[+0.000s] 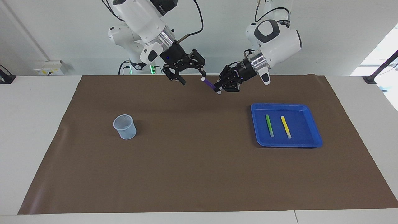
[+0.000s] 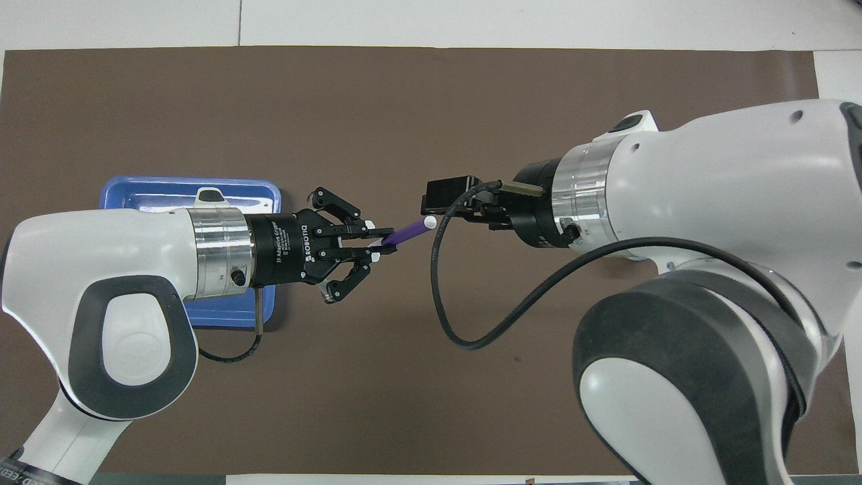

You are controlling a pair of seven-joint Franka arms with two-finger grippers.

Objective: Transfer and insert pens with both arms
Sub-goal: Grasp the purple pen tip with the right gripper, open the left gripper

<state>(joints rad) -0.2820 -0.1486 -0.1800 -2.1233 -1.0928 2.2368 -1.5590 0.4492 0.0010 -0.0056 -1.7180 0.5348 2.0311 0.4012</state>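
The left gripper (image 1: pixel 218 88) clamps the purple pen (image 1: pixel 209 83) over the mat (image 1: pixel 192 174); the right gripper (image 1: pixel 192 77) gapes at its free end. The blue tray (image 1: pixel 314 130) holds the green pen (image 1: pixel 269 125) and yellow pen (image 1: pixel 286 127) (side by side). The cup (image 1: pixel 125 126) stands upright.

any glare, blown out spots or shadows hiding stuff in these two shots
Facing view: a blown-out window patch at the edge by the left arm's end; the clear plastic cup and blue plastic tray cast soft shadows that hide nothing. Overhead view: even light, but the left arm covers most of the tray.
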